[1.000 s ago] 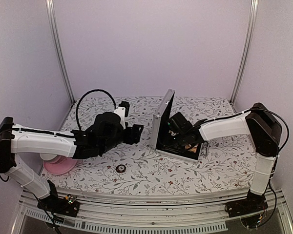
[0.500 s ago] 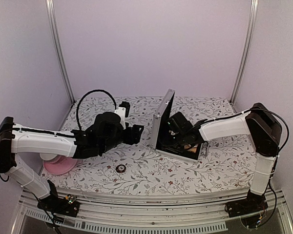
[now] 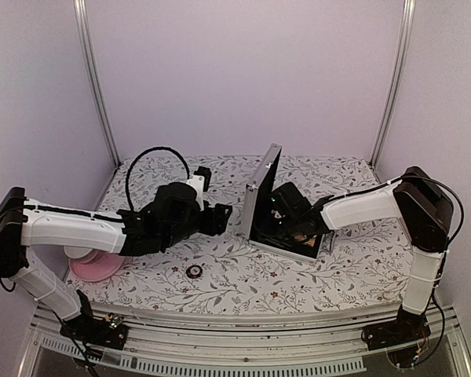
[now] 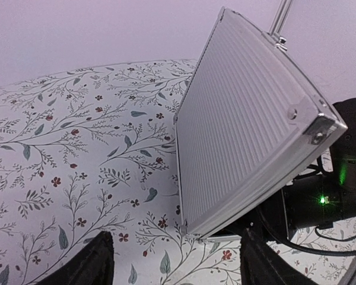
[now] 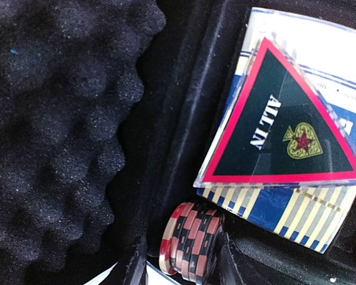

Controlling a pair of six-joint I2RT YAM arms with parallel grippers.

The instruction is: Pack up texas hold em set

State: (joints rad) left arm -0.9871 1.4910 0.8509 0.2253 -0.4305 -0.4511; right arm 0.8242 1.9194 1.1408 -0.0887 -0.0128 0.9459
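Note:
The silver briefcase [image 3: 261, 192] stands open at mid table, its lid near upright and its black-lined base [image 3: 308, 250] flat. My left gripper [image 3: 222, 214] is open and empty just left of the lid. Its view shows the ribbed lid [image 4: 243, 124] ahead of my left gripper [image 4: 175, 267]. My right gripper [image 3: 286, 223] is inside the case. In its view my right gripper [image 5: 184, 267] is part open at a stack of red and black chips [image 5: 193, 246]. A triangular "ALL IN" token [image 5: 282, 130] lies on a blue and yellow card pack [image 5: 285, 208].
A small round token [image 3: 194, 271] lies loose on the floral table in front of the left arm. A pink plate [image 3: 90, 269] sits at the left edge, partly under the arm. Dimpled black foam [image 5: 53, 119] lines the lid beside the chips.
My left gripper has barely moved. The right gripper stays inside the case, barely shifted.

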